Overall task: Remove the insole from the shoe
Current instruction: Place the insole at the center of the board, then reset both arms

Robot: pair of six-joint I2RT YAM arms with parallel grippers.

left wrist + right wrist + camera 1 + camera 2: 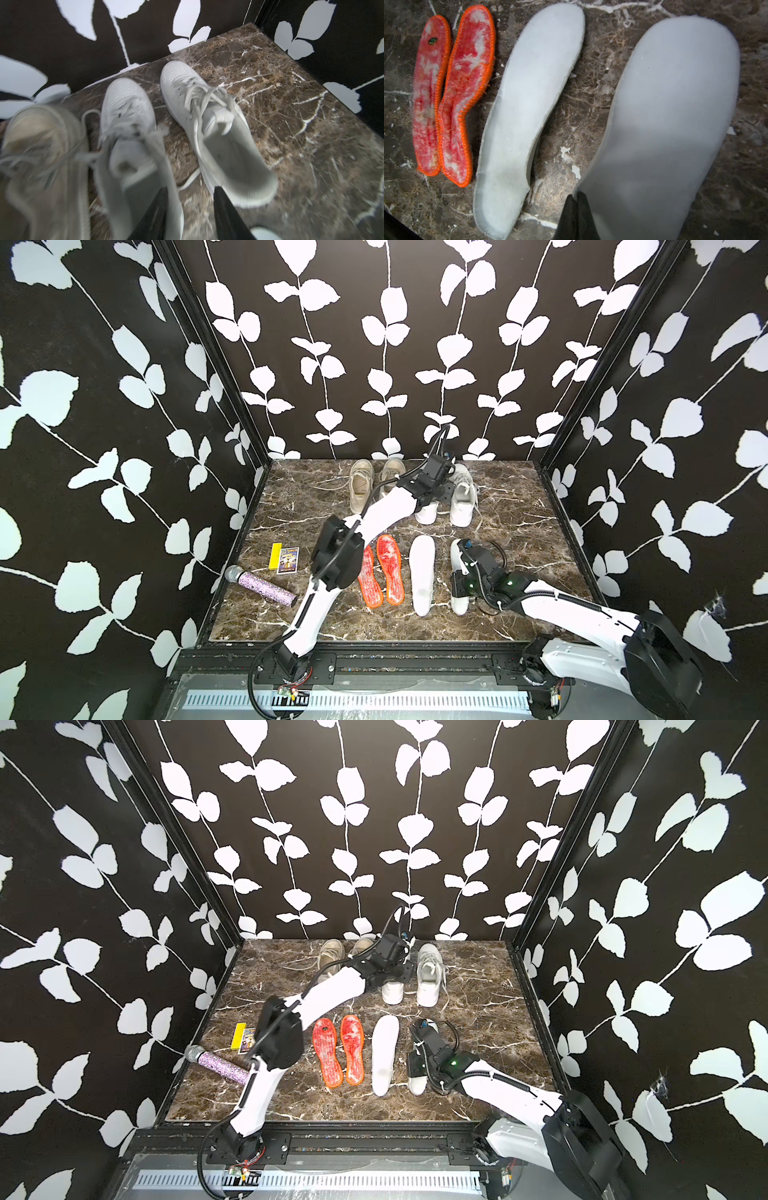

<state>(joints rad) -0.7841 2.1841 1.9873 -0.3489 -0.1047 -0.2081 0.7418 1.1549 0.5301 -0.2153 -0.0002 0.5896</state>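
The left gripper (191, 209) is hanging open above a white shoe (133, 124); the right gripper (577, 209) is sitting closed at a white insole (675, 104) edge on the surface (591, 93).

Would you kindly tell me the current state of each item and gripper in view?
left gripper: open, empty, above the white shoes
right gripper: shut on the held white insole's edge
free white insole: out, lying flat
red insoles: out, lying flat, side by side
white shoes: upright, laces loose
beige shoes: upright, laces loose
microphone: lying on its side
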